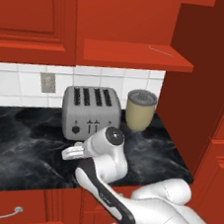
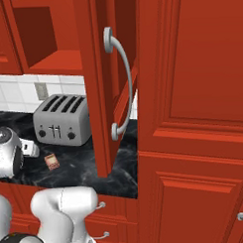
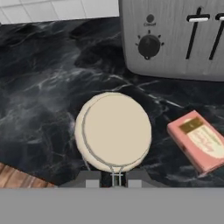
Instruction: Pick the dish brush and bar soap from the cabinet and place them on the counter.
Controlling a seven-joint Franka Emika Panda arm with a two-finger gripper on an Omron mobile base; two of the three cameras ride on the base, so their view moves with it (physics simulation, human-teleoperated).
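Black marble counter is carrying the bar soap beside the toaster, while the gripper is pinching the dish brush tightly

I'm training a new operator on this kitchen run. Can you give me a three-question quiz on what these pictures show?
1. True or false: the bar soap lies on the counter.
2. What is the gripper shut on? A) the toaster's knob B) the dish brush C) the cabinet handle
3. Fill in: the appliance standing behind the soap is a ____.

Key: 1 true. 2 B; the brush's thin handle sits between the fingertips, its round head over the counter. 3 toaster.
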